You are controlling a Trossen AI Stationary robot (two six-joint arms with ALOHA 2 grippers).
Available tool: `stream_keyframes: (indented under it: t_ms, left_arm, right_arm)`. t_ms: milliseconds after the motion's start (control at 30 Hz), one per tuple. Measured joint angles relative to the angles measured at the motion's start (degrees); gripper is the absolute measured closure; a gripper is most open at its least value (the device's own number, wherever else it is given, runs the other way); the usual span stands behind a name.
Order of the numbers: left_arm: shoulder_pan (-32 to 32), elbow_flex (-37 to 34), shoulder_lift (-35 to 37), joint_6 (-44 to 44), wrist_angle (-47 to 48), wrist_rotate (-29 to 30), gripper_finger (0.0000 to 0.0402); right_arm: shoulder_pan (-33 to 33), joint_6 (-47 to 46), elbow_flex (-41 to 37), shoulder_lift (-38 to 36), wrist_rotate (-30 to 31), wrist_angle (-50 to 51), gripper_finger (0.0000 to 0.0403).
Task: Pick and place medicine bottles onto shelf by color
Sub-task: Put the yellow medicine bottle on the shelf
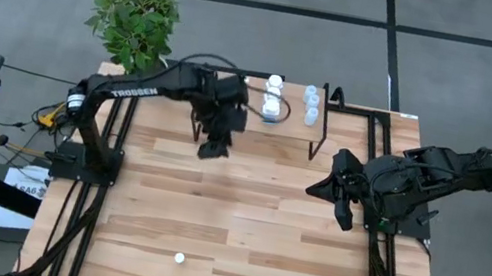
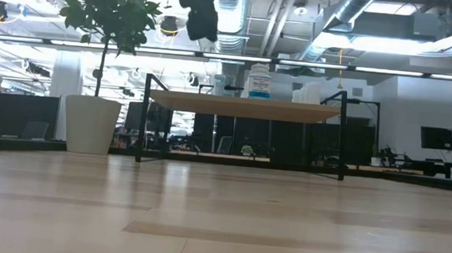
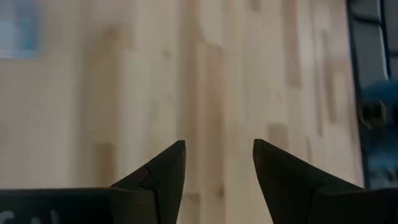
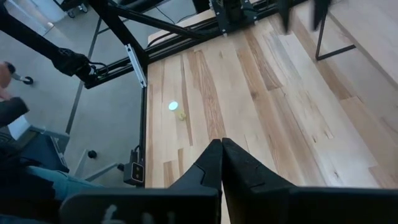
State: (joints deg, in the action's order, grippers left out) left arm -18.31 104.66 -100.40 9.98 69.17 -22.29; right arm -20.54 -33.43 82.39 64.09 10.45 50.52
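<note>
White bottles (image 1: 273,98) and pale blue bottles (image 1: 311,103) grouped on shelf (image 1: 289,125), one small bottle (image 1: 179,258) left on table (image 1: 250,230) (near edge); left pincer (image 1: 214,145) apart, empty, right pincer (image 1: 342,216) together.

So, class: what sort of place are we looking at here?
Most likely an open-plan robotics lab or office: exposed ceiling ducts, a plank table with two robot arms, and potted plants around it.

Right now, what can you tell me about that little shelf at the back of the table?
The shelf is a low riser with a light wood top on thin black metal legs, standing level at the table's far edge. White bottles and pale blue bottles stand on top in separate groups. The left end effector hangs open just in front, not touching.
</note>
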Motion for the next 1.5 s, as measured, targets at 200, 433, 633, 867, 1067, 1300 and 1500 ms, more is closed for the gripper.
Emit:
stream_keyframes:
  t_ms: [200, 433, 633, 867, 1067, 1300, 1500]
  left_arm:
    - [6.9, 0.0, 0.8, -1.4, 4.1, 0.5, 0.0228]
    - [15.4, 0.0, 1.0, -2.1, 9.0, 0.6, 0.0228]
    - [23.2, -2.7, 1.7, -5.8, 10.2, 1.5, 0.0228]
    - [32.1, -16.5, 7.0, -14.7, 2.2, 4.9, 0.0228]
    - [38.7, -29.5, 12.8, -27.2, -9.8, 6.0, 0.0228]
    - [47.4, -37.8, 13.2, -28.8, -14.5, 11.8, 0.0228]
    - [51.4, -43.7, 13.2, -30.6, -21.1, 16.2, 0.0228]
  right_arm:
    - [0.0, 0.0, 0.0, 0.0, 0.0, 0.0, 0.0379]
    - [0.0, -0.2, 0.0, 0.0, 0.0, 0.0, 0.0379]
    - [0.0, -0.2, 0.0, 0.0, 0.0, 0.0, 0.0379]
    - [0.0, -0.2, 0.0, 0.0, 0.0, 0.4, 0.0379]
    - [0.0, -0.1, 0.0, 0.0, 0.0, 0.4, 0.0379]
    - [0.0, -0.1, 0.0, 0.0, 0.0, 0.2, 0.0379]
    - [0.0, -1.5, 0.0, 0.0, 0.0, 0.2, 0.0379]
